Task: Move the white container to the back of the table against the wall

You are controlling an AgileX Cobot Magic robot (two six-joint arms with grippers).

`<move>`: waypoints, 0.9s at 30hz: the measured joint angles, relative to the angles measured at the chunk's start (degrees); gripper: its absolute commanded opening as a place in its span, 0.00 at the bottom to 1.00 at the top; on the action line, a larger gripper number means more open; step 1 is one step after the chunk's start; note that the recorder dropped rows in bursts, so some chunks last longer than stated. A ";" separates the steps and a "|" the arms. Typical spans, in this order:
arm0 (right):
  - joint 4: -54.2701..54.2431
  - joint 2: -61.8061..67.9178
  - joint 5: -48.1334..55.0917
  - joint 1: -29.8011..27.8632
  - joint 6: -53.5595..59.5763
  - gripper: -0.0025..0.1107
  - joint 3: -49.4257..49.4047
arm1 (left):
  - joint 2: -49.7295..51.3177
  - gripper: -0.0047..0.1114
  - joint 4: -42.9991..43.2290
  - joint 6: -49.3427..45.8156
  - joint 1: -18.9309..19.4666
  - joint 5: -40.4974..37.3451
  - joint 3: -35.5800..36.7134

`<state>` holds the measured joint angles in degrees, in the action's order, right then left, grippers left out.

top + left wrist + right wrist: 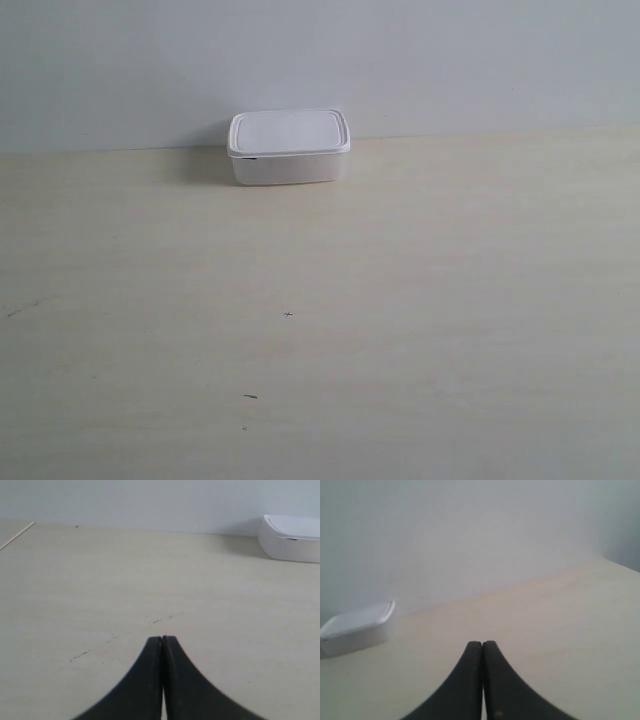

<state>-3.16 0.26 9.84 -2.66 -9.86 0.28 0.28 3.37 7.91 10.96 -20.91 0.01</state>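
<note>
The white container (288,147) sits lidded at the back of the table (330,330), right by the wall (320,60). It also shows in the left wrist view as the white container (295,539) and in the right wrist view as the white container (357,626), far from both grippers. My left gripper (163,639) is shut with nothing in it, well above bare table. My right gripper (482,643) is shut and empty too. Neither arm appears in the exterior view.
Small dark marks (288,315) dot the table near its middle and front. A thin pale stick or edge (17,535) lies far off in the left wrist view. The table's far corner (615,565) shows in the right wrist view.
</note>
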 measured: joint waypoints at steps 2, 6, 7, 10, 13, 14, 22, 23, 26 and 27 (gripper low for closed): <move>-2.26 0.00 3.05 0.00 4.85 0.02 0.00 | 0.00 0.04 0.00 0.00 0.00 0.00 0.00; -3.59 0.00 7.79 0.00 11.06 0.02 0.00 | 0.00 0.04 0.00 0.00 0.00 0.00 0.00; -3.81 0.00 8.17 0.00 12.01 0.02 0.00 | 0.00 0.04 0.00 0.00 0.00 0.00 0.00; -3.91 0.00 8.63 0.00 13.57 0.02 0.00 | 0.00 0.04 0.00 0.00 0.00 0.00 0.00; -4.04 0.00 8.78 0.00 13.93 0.02 0.00 | 0.00 0.04 0.00 0.00 0.00 0.00 0.00; -4.04 0.00 8.78 0.00 14.04 0.02 0.00 | 0.00 0.04 0.00 0.00 0.00 0.00 0.00; -4.30 0.00 8.78 0.00 14.15 0.02 0.00 | 0.00 0.04 0.00 0.00 0.00 0.00 0.00; -4.30 0.00 8.78 0.00 14.15 0.02 0.00 | 0.00 0.04 0.00 0.00 0.00 0.00 0.00; -4.41 0.00 8.78 0.00 14.15 0.02 0.00 | 0.00 0.04 0.00 0.00 0.00 0.00 0.00; -4.41 0.00 8.78 0.00 14.15 0.02 0.00 | 0.00 0.04 0.00 0.00 0.00 0.00 0.00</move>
<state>-7.57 0.26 18.61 -2.66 4.28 0.28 0.28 3.37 7.91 10.96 -20.91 0.01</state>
